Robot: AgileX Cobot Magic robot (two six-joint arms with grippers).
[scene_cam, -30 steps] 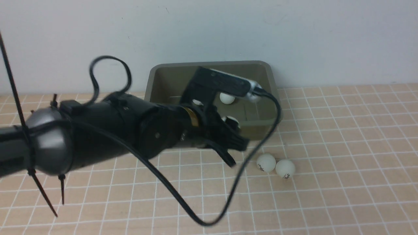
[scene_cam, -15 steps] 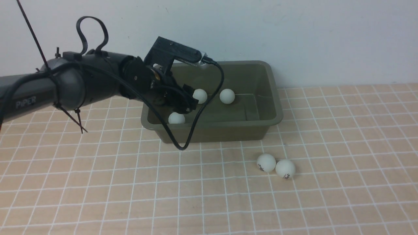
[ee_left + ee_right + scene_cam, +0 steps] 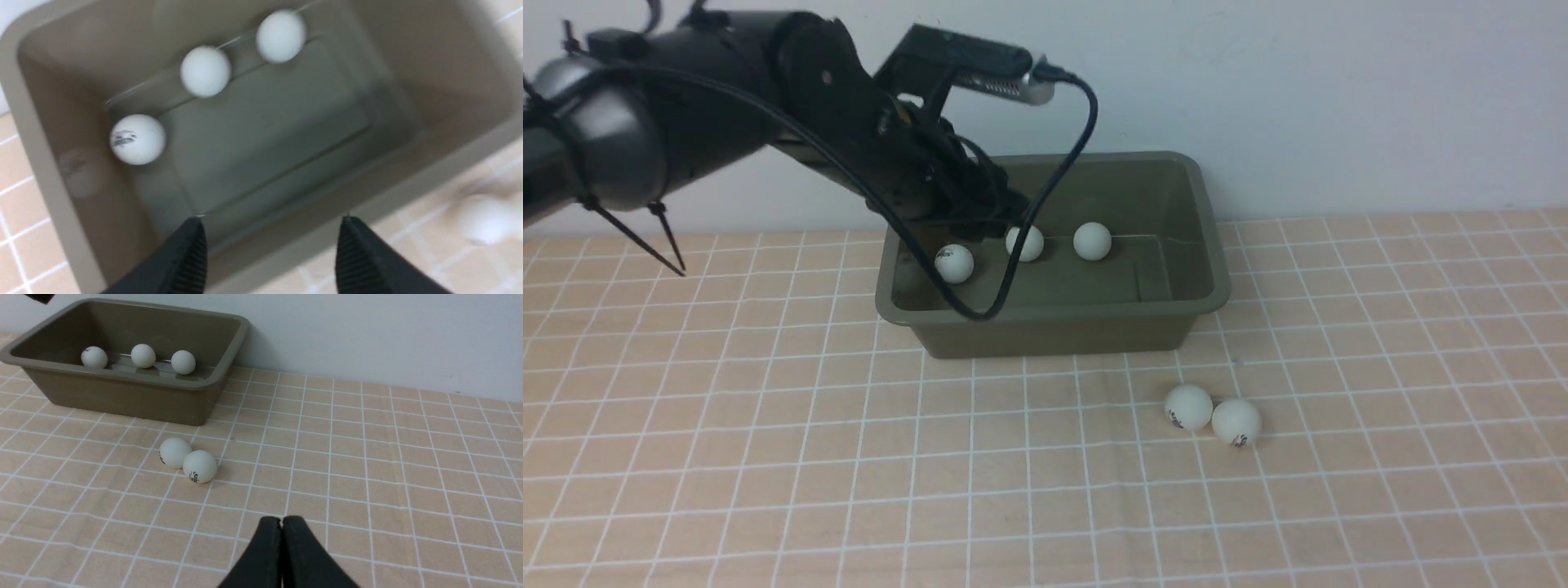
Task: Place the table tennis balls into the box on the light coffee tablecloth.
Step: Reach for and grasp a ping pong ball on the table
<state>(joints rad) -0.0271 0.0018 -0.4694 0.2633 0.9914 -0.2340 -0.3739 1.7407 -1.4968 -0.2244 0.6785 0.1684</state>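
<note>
Left gripper (image 3: 1001,219), front view: poised over the left part of the box (image 3: 1054,335), jaws apart with nothing seen between them. This stance suits a drop point inside the rim, where a released ball would land within the walls. Three balls (image 3: 1024,243) lie in a row along the box's far side. Two more balls (image 3: 1188,407) rest touching each other on the cloth (image 3: 768,457), just in front of the box's right front corner. The box stands on the cloth close to the wall (image 3: 1258,82), long side toward the robot. The right gripper does not appear in this view

Left wrist view: the camera looks into the box past the two spread fingers (image 3: 184,261), which frame its floor and near side; no ball is held. The three balls sit where floor meets far side, probably because they roll into that groove. One ball bears a dark logo (image 3: 122,139). A blurred ball shows outside the box, beyond its near rim

Right wrist view: right gripper (image 3: 282,524) hangs high over the cloth, well apart from the box. Its jaws are pressed together and empty, and it is apparently parked clear of the working arm. From this side the box holds three balls and nothing else, and the touching pair lies near its front side. By this count, three of five are in and two are not yet in
</note>
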